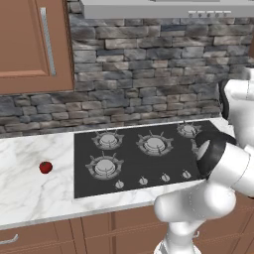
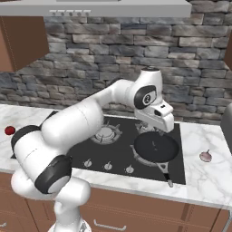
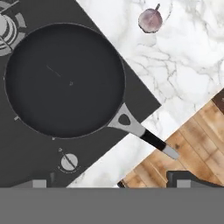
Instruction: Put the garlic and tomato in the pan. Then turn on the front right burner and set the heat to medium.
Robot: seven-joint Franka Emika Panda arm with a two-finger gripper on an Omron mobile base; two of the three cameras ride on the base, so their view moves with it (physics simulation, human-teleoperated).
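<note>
Pan point(image 3: 65, 78) empty; garlic point(image 3: 150, 20) beside it to be fetched first; gripper point(image 3: 111, 183) held over pan, wide open, nothing grasped

I see my white arm with dark joints folded up from its base, elbow bent, forearm reaching forward and to the right. The wrist turns the two-finger end effector point(image 2: 152, 131) downward. In the hand view its dark fingertips point(image 3: 183, 179) stand spread apart, holding nothing.
</note>
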